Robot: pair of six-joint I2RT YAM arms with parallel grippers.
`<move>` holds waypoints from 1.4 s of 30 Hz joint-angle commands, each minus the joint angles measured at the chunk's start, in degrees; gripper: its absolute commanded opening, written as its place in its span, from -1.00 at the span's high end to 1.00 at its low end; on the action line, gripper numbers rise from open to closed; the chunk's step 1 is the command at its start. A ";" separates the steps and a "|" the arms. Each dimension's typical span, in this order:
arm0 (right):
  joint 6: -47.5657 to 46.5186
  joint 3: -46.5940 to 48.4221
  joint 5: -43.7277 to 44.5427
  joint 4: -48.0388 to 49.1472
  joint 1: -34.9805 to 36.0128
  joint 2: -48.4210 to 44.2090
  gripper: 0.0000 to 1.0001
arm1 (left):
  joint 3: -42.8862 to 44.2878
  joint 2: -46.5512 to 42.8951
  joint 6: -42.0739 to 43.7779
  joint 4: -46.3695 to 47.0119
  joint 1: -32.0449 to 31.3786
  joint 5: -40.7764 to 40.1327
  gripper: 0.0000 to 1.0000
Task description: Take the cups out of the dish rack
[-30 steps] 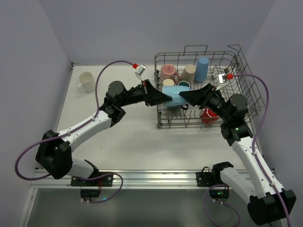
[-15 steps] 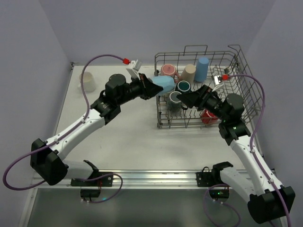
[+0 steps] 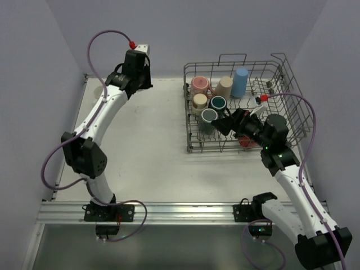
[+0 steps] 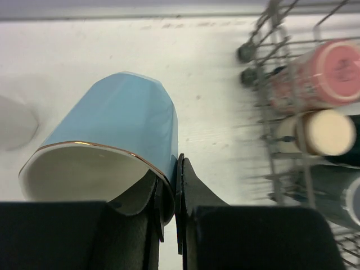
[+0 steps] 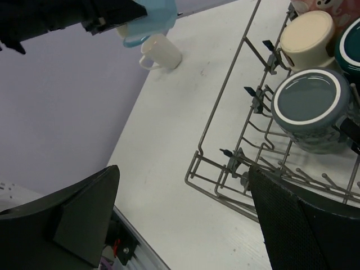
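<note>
two arms rise from the metal rail (image 3: 180,209) at the near edge of the worktop (image 3: 146,152). left of the dish rack (image 3: 214,149) the white worktop runs open from that rail to the far wall, bounded on the left by the lilac side wall.

on the right, the right arm reaches over the rack's near left corner. the right jaws stand wide apart with nothing between them, just near of a dark teal cup (image 5: 308,104) that sits against the rack's left edge. a red cup (image 3: 247,140) shows partly beneath that arm.

farther in stand a second dark teal cup (image 3: 218,103) and a beige cup (image 3: 199,101), then a speckled pink cup (image 3: 199,85), a beige tumbler (image 3: 225,86) and a tall blue tumbler (image 3: 241,81) by the far rail. rows of tines stand open in the rack's right half.

farthest, the left arm stretches to the worktop's far left corner. the left jaws are pinched narrow on the rim of the light blue cup (image 4: 118,121), one finger inside and one outside. the cup is tilted, well apart from the rack and close beside a white mug (image 5: 160,53) near the walls. whether it touches the worktop i cannot tell.
</note>
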 commanded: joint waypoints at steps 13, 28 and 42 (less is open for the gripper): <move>-5.43 -3.71 7.38 -4.69 7.75 -3.60 -0.98 | 17.02 23.19 6.38 -11.30 6.20 -7.55 1.00; -4.72 -2.92 8.35 -3.63 10.04 -0.88 -0.98 | 15.88 26.53 6.73 -10.69 10.95 -4.13 1.00; -6.22 -1.08 11.68 -5.73 10.83 -0.08 -0.98 | 17.11 28.11 6.82 -11.13 11.66 -3.24 0.78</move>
